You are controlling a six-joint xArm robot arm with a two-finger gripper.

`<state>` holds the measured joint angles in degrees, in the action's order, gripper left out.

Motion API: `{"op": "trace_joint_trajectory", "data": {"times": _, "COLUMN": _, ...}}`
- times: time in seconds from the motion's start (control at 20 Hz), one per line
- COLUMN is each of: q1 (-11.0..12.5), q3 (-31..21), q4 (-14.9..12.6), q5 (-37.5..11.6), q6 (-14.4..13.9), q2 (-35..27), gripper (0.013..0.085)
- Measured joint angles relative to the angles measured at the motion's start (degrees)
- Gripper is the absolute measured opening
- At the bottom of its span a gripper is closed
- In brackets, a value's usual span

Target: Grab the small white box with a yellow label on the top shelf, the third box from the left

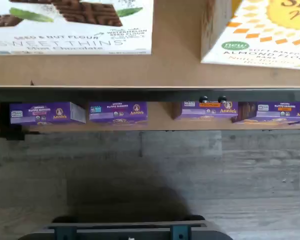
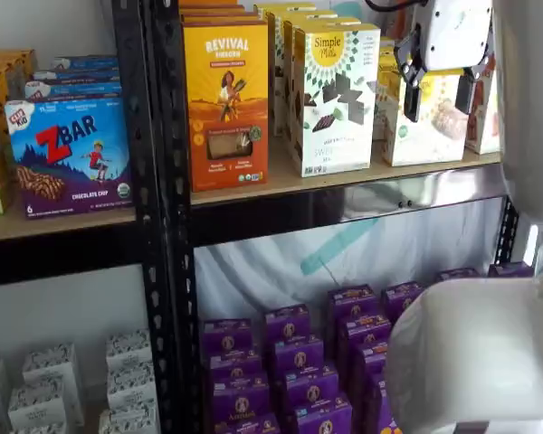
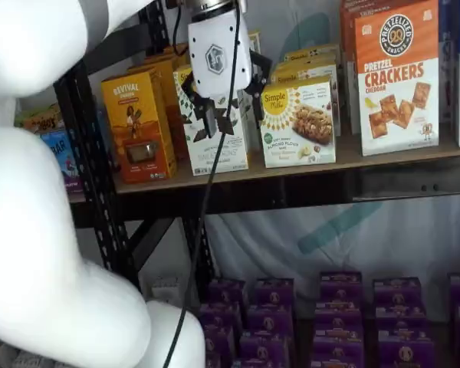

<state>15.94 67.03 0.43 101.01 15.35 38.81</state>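
Note:
The small white box point(image 3: 299, 123), with a yellow round logo and a pale food picture, stands on the top shelf point(image 3: 383, 157) to the right of a taller white carton point(image 3: 215, 149). In a shelf view the box point(image 2: 434, 127) is partly covered by my gripper point(image 2: 443, 99). The gripper's black fingers hang apart with a plain gap and hold nothing. In a shelf view the gripper point(image 3: 217, 123) hangs in front of the taller carton, out from the shelf. The wrist view shows the box's front point(image 1: 260, 35) beside the taller carton point(image 1: 75, 25) on the shelf board point(image 1: 175, 65).
An orange Revival carton point(image 2: 226, 99) stands left of the taller carton. An orange pretzel crackers carton point(image 3: 395, 77) stands right of the small box. Purple boxes point(image 2: 290, 353) fill the lower level. A black upright point(image 2: 154, 181) separates a blue ZBAR box point(image 2: 72, 154).

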Motion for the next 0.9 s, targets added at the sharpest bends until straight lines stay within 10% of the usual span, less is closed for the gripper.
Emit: {"op": "trace_joint_trajectory", "data": {"times": 0.9, "q1": 1.17, "q3": 0.71, "q4": -0.12, "q5": 0.11, "q6": 1.23, "q2": -0.78, "gripper": 0.085}}
